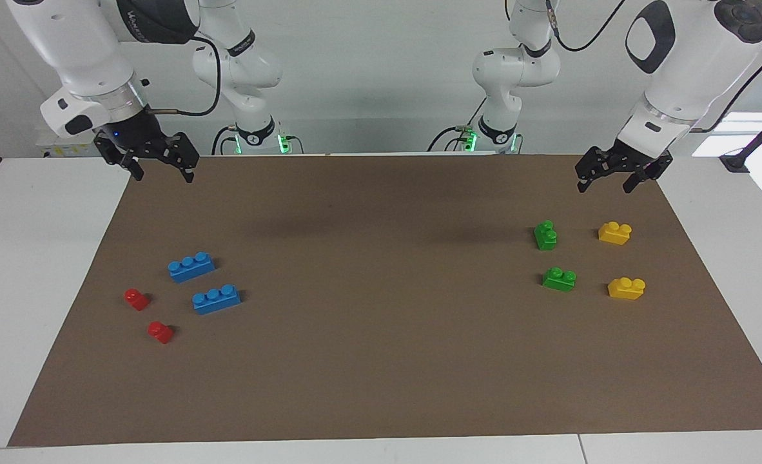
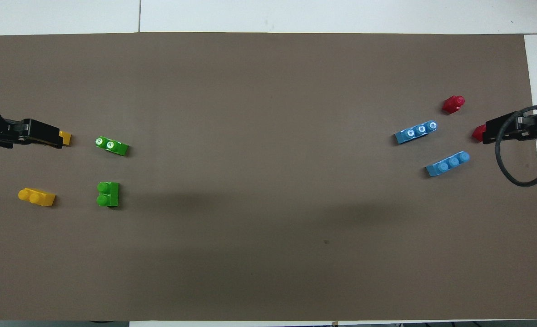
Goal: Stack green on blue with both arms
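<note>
Two green two-stud bricks (image 1: 545, 234) (image 1: 559, 278) lie on the brown mat toward the left arm's end; in the overhead view they are the nearer one (image 2: 108, 194) and the farther one (image 2: 111, 146). Two blue three-stud bricks (image 1: 191, 266) (image 1: 216, 298) lie toward the right arm's end, also in the overhead view (image 2: 447, 164) (image 2: 415, 131). My left gripper (image 1: 605, 185) (image 2: 52, 136) is open and empty, raised over the mat's left end. My right gripper (image 1: 164, 173) (image 2: 489, 131) is open and empty, raised over the mat's right end.
Two yellow bricks (image 1: 615, 232) (image 1: 626, 287) lie beside the green ones, closer to the table's end; one (image 2: 65, 137) is partly covered by the left gripper in the overhead view. Two red one-stud bricks (image 1: 136, 298) (image 1: 160, 331) lie beside the blue ones. The brown mat (image 1: 381, 361) covers the table.
</note>
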`<state>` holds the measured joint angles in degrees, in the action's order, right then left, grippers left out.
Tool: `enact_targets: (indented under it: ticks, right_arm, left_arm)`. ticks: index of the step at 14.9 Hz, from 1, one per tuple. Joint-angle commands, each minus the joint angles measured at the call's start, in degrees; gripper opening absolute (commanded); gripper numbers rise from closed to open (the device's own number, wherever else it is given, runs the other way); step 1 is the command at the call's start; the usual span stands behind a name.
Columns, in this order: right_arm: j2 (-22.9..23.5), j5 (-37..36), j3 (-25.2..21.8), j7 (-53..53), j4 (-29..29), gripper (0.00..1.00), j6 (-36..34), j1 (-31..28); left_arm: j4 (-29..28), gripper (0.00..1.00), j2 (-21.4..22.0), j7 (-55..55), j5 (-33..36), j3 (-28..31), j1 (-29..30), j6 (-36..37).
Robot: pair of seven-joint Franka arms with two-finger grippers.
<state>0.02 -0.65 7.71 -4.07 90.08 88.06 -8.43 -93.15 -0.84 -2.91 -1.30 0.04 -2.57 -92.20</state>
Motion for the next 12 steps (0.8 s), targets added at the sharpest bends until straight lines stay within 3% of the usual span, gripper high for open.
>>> enact_targets:
  ticks: [1,4,7,10,12]
  right_arm:
    - [-1.25,-1.28,0.11,0.04,1.59,1.0,0.88,-0.01]
    - [-0.98,-1.11,0.03,-4.52,1.59,1.0,3.43,-0.63]
    - [0.33,-0.23,0.03,-18.02,1.51,1.0,4.83,-0.8]
    - [3.05,1.78,-0.15,-30.52,1.33,0.99,7.03,-1.15]
    - [5.77,5.9,-0.5,-36.24,0.45,0.99,7.12,-2.11]
  left_arm:
    - [1.57,1.0,-0.74,0.01,0.95,0.57,-0.6,1.23]
    - [-1.23,1.0,0.48,0.18,0.59,0.75,-0.07,0.44]
    - [-11.22,1.0,5.39,2.99,0.59,0.92,1.33,-1.66]
    - [-22.83,1.0,9.62,2.82,0.59,0.84,1.42,-15.26]
    - [-26.37,1.0,9.63,2.3,0.59,0.84,1.42,-17.66]
